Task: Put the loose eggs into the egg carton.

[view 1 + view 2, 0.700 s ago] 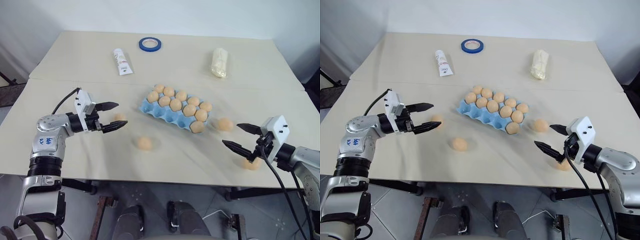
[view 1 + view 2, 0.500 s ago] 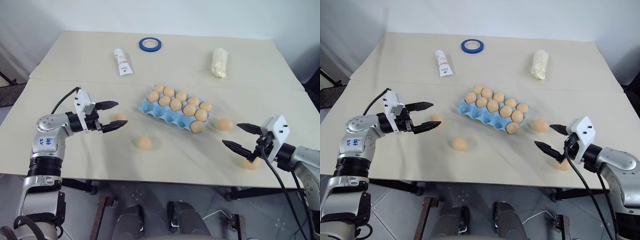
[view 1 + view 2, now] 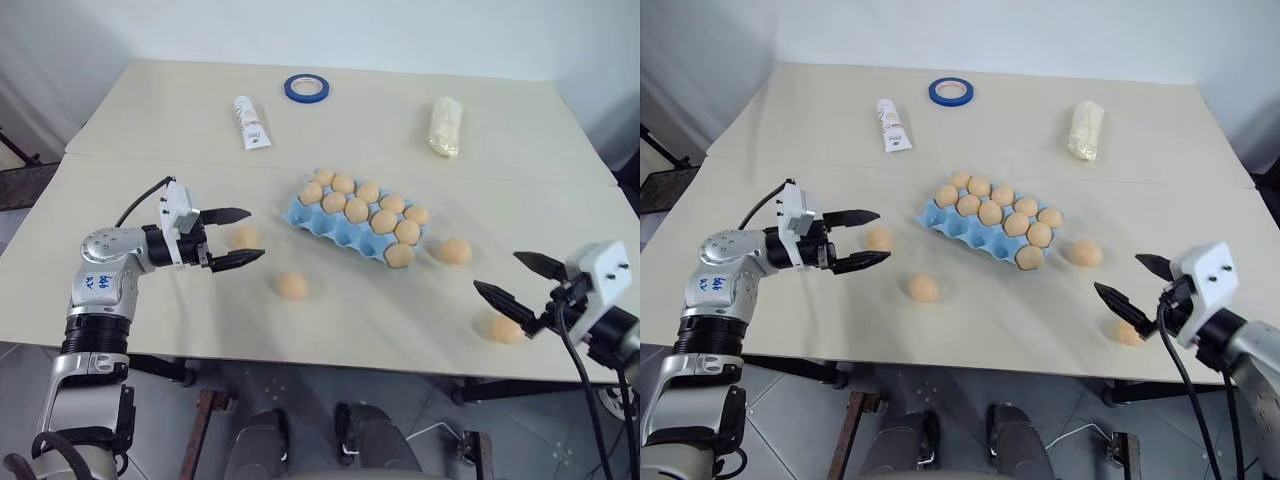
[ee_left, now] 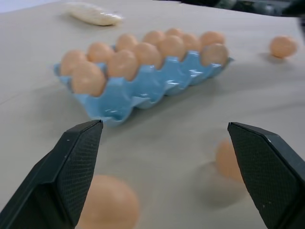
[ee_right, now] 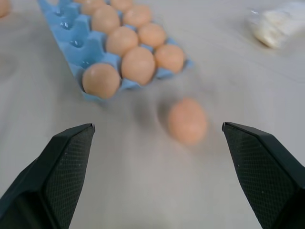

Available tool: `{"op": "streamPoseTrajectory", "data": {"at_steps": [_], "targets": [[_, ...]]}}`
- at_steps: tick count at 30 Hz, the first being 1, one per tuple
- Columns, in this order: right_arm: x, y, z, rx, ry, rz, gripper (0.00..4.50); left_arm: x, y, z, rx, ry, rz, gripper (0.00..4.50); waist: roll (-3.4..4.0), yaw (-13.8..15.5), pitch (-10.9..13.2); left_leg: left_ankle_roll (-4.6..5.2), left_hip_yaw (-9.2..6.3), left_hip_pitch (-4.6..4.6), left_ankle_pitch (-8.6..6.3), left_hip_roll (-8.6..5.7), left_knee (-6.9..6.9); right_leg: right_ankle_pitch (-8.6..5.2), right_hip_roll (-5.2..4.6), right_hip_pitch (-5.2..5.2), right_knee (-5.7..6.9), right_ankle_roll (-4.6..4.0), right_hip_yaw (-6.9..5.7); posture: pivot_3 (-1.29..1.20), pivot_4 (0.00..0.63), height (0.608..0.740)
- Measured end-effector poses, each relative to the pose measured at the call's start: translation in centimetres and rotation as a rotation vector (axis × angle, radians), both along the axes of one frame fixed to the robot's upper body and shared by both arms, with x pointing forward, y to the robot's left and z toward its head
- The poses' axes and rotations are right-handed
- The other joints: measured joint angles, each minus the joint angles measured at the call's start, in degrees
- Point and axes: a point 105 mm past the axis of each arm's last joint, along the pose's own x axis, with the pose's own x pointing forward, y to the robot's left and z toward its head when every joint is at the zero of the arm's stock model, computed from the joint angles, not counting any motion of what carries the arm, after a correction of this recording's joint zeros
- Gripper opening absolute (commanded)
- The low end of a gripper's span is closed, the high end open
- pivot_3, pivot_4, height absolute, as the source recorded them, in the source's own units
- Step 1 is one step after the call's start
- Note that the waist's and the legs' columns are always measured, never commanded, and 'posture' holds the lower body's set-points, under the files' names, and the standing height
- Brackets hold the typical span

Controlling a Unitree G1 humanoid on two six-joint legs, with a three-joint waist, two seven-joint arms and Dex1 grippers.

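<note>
The left tool [image 3: 232,238] hovers low over the tabletop [image 3: 150,120] much where it was a moment ago, its black fingers spread wide and nothing between them. One loose egg [image 3: 244,237] lies just past its tips, and a second egg [image 3: 291,286] sits a little nearer the front edge, so this side looks lined up for a pick not yet made.

In the middle the light blue egg carton [image 3: 330,221] rests at a slant, its far cups filled with eggs and the near row still bare blue but for one egg at its right end.

A third egg [image 3: 455,250] lies just off the carton's right end. The change is on the right: the right tool [image 3: 512,282], also spread and empty, has drawn back toward the tabletop's right front corner, away from the carton. A fourth egg [image 3: 506,329] sits right beside its lower finger.

Four eggs remain loose; no grasp has begun on either side.
</note>
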Motion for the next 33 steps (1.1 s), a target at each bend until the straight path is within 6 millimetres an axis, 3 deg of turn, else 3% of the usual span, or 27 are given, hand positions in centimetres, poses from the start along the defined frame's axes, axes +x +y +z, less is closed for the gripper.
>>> {"op": "streamPoseTrajectory", "data": {"at_steps": [8, 17, 23, 26, 32, 33], "targets": [[-3.3, -1.2, -3.0, 0.103, 0.022, -0.273, 4.5, -2.0, -1.8, -1.2, -0.001, 0.011, -0.216, 4.46, 0.0, -0.6, 0.0, -0.01, 0.06, 0.18, 0.04, 0.02, 0.02, 0.04, 0.02, 0.13, 0.07, -0.02, 0.09, 0.0, 0.15, 0.74], [-1.2, -2.0, -7.2, 0.174, 0.034, -0.397, 4.5, -2.5, -2.3, -1.6, -0.006, 0.014, -0.266, 4.46, -0.01, -0.4, 0.0, 0.05, 0.06, 0.13, 0.07, -0.02, -0.01, 0.05, 0.0, 0.07, 0.03, -0.04, 0.08, 0.0, 0.15, 0.74], [-0.3, -2.7, -8.8, 0.162, 0.047, -0.421, 4.5, -2.3, -2.1, -1.4, -0.009, 0.007, -0.241, 4.46, -0.01, -0.4, 0.0, 0.04, 0.03, 0.12, 0.06, 0.0, -0.04, 0.03, 0.02, 0.05, 0.03, -0.06, 0.06, 0.0, 0.15, 0.74], [-0.1, -2.6, -9.7, 0.163, 0.069, -0.418, 3.86, -2.2, -2.0, -1.3, -0.01, 0.003, -0.227, 4.5, -0.01, -0.4, 0.0, 0.04, 0.04, 0.14, 0.06, 0.0, -0.02, 0.03, 0.01, 0.06, 0.06, -0.06, 0.07, 0.0, 0.15, 0.74], [0.2, -2.9, -9.5, 0.154, 0.049, -0.433, 1.85, -2.2, -1.6, -1.4, -0.025, 0.0, -0.195, 4.5, 0.0, -0.3, 0.0, 0.04, 0.03, 0.13, 0.06, 0.0, -0.02, 0.03, 0.0, 0.06, 0.06, -0.06, 0.06, 0.0, 0.15, 0.74], [0.2, -2.9, -9.5, 0.154, 0.047, -0.434, 1.77, -2.2, -1.6, -1.4, -0.025, 0.0, -0.195, 4.5, 0.0, -0.3, 0.0, 0.04, 0.03, 0.13, 0.06, 0.0, -0.03, 0.03, 0.0, 0.06, 0.06, -0.06, 0.06, 0.0, 0.15, 0.74]]}}
